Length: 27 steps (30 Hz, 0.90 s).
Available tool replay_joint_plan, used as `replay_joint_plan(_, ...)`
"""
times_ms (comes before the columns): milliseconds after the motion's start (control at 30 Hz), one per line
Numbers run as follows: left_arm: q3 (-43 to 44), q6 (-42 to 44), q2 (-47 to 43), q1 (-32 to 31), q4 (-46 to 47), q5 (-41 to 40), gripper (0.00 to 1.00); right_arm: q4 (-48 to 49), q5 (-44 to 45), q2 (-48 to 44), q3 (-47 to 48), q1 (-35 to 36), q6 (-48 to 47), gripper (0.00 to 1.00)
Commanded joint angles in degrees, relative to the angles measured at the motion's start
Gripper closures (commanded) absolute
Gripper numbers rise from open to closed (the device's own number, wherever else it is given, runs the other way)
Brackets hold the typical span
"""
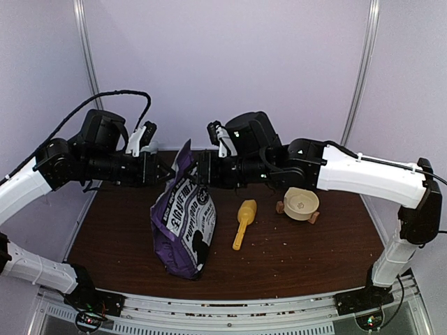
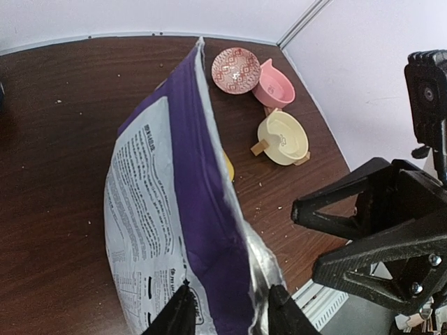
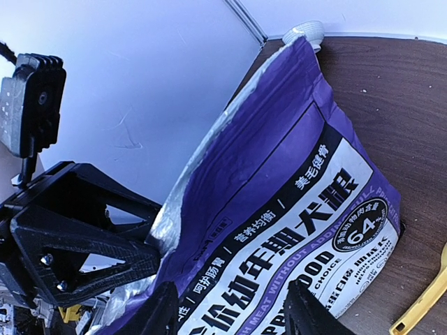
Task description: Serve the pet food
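Arms (image 1: pixel 105 164) level, left pincer (image 2: pixel 227 315) part open around bag (image 1: pixel 183 223) top (right pincer (image 3: pixel 234 314) alongside).

A few tiny specks, maybe pet food (image 2: pixel 260 184), dot the table (image 2: pixel 56 174)

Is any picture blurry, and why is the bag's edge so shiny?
Left wrist view: the bag has a silver lining that catches the light. Right wrist view: same glare on the lining, print sharp. Top view: evenly lit, fairly sharp all over.
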Motion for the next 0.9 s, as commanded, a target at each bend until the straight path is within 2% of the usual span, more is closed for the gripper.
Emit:
replay_joint_plan(0, 2.3, 0.6, 1.0, 0.2, 0.7, -0.2, 0.61, -0.7, 1.3, -0.4, 0.2, -0.2, -0.2, 0.47)
replay_joint_plan(167, 2.2, 0.6, 1.3, 0.1, 0.9, -0.5, 0.7, -0.9, 1.5, -0.3, 0.3, -0.2, -0.6, 0.46)
replay_joint_plan(367, 1.9, 1.1, 0.9, 0.2, 1.2, -0.1, 1.0, 0.6, 0.4, 0.2, 0.7, -0.2, 0.2, 0.46)
replay_joint_plan(500, 1.4, 1.1, 0.2, 0.1, 1.2, -0.3, 1.0, 2.0, -1.0, 1.4, 2.7, -0.2, 1.2, 0.47)
replay_joint_plan(867, 0.8, 1.1, -1.1, 0.2, 1.3, -0.8, 1.0, -2.0, -1.5, 8.1, 12.0, -0.3, 0.6, 0.65)
